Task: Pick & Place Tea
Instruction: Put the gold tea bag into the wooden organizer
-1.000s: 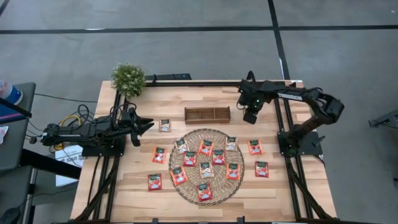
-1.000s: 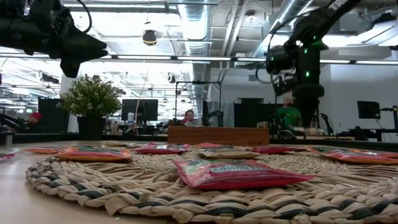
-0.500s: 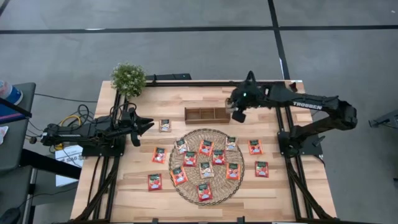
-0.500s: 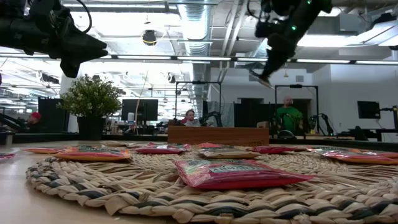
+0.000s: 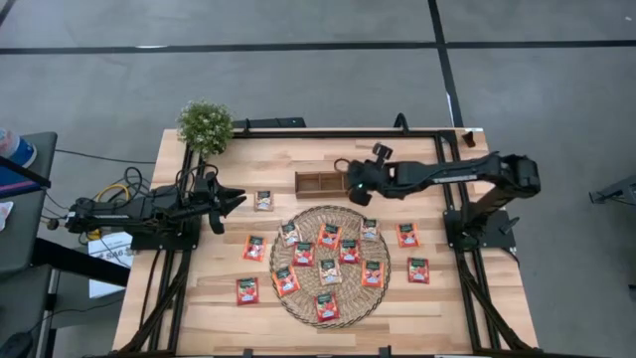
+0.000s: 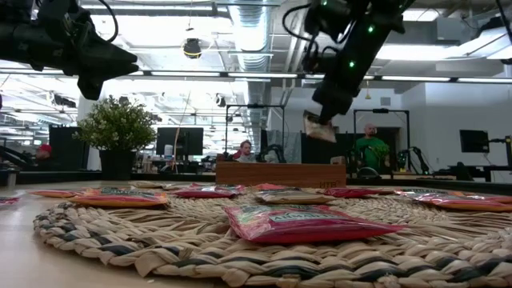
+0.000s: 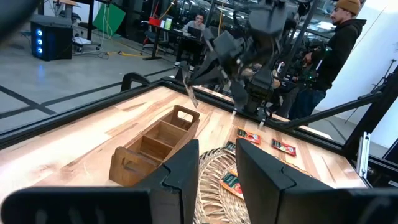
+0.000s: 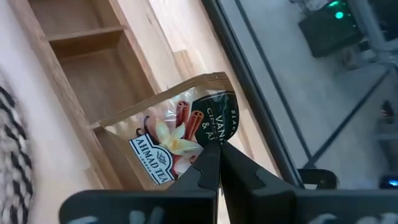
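The carried tea sachet (image 8: 180,134), a pale beige one with a dark panel and a cinnamon-and-flower print, hangs pinched by one edge in the right gripper (image 8: 214,155), whose fingers are clenched on it; it sits above the right end of the wooden tray (image 5: 323,183), clear of the wood, as the low view shows it dangling over the tray's far wall. A second ago this gripper stood off to the right of the tray, near the table's back edge; it has since swept leftward and now reaches over the tray's end compartment, so I judge the carry nearly done and the drop the step at hand.

The other sachets (image 5: 329,236) lie flat, most on the woven mat (image 5: 298,298), a few on the bare table (image 5: 199,298) beside it, one alone near the left gripper (image 5: 237,201); they are thin, glossy foil-like squares, mostly red-orange, slightly puffed in the low view. The mat is round, coarse braided fibre with dark flecks; the tray is plain brown wood, three open compartments, a handle slot at its end.

The left gripper waits at the table's left side, unmoved, its fingers apart and empty; a small potted plant (image 5: 205,124) stands at the back left corner.
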Robot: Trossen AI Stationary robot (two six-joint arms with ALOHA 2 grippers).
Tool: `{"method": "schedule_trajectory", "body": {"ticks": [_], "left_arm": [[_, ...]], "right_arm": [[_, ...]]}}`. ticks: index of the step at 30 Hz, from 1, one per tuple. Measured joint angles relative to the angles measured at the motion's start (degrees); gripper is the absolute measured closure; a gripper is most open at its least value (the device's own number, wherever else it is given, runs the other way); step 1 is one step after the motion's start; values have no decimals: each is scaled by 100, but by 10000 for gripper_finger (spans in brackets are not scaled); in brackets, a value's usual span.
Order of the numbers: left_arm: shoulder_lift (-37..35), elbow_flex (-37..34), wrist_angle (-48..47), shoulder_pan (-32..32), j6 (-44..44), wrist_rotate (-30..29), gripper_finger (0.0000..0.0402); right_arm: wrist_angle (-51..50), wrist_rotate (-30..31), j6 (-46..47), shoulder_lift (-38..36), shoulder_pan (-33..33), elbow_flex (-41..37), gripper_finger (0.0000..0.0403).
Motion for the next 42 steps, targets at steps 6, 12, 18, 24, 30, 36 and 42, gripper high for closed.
{"method": "schedule_trajectory", "body": {"ticks": [6,12,18,24,30,36,42], "left_arm": [[-1,1,2,-1,2,0,305],[0,1,1,0,2,-1,305],[-1,0,1,0,2,0,305],[0,0,0,0,2,0,305],[0,1,0,0,2,0,305],[-2,0,0,0,2,0,305],[-2,0,2,0,2,0,305]], "right_arm": [[148,204,10,431,136,130,402],[120,411,21,869,134,185,402],[137,704,108,1007,134,185,402],[139,706,227,1001,41,185,402],[130,685,233,1214,-67,179,402],[97,701,225,1474,-58,179,402],[162,716,225,1433,-59,183,402]]}}
